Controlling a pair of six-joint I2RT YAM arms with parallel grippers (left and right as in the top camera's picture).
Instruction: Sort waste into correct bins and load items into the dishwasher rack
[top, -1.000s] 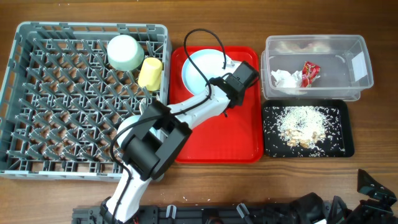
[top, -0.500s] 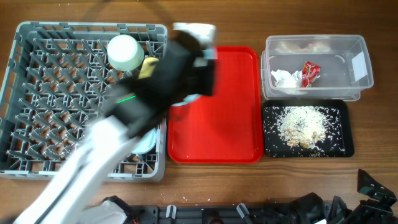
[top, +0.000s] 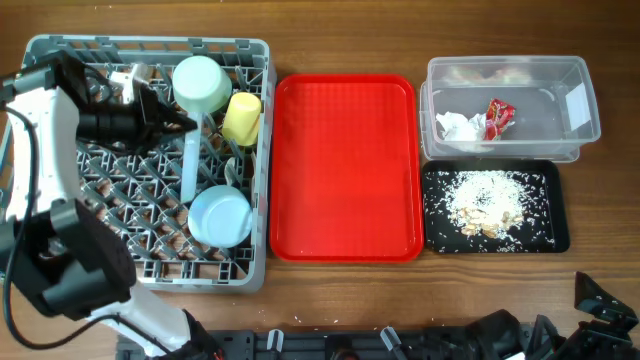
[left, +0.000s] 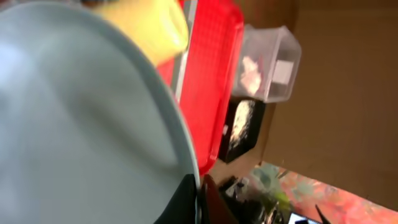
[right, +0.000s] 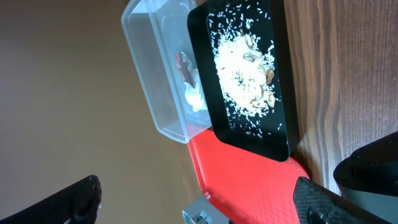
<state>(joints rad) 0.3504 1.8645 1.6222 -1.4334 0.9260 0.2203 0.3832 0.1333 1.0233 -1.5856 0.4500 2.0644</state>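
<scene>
Plate (top: 190, 165) stands edgewise in rack (top: 120, 225), seemingly clamped by left jaws.

The large grey rack (top: 150, 42) stands at the left of the bench. It holds the pale green bowl (top: 201, 83) near its far right corner, the yellow cup (top: 241, 117) on its side just beside that bowl, the pale blue plate (top: 189, 165) upright on edge between pegs, and the pale blue bowl (top: 220, 215) nearer the front. At the right, the clear tub (top: 590, 110) contains the crumpled white napkin (top: 458, 126) touching the red wrapper (top: 498, 116), and the black tray (top: 555, 235) just in front carries scattered rice-like scraps (top: 485, 200).
</scene>
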